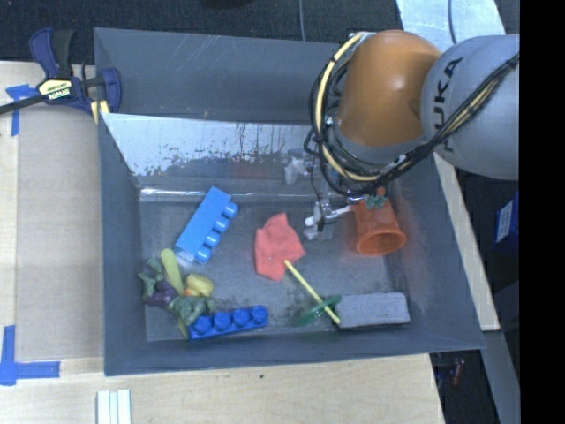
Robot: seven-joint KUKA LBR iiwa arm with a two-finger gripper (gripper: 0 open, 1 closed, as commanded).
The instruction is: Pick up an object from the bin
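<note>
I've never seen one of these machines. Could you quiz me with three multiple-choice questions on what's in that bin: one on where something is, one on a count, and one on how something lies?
1. Where does the grey block lie?
A) upper left of the view
B) lower right of the view
C) dead centre

2. How many blue bricks are there?
A) one
B) two
C) four

3. How is the orange cup placed?
A) lying on its side
B) standing on top of the grey block
C) buried under a heap of toys

Answers:
1 B: it sits at the lower right, beside the yellow stick.
2 B: a light brick lies left of the red lump, and a dark brick lies lower down.
3 A: its mouth faces sideways, just right of the tool.
</note>
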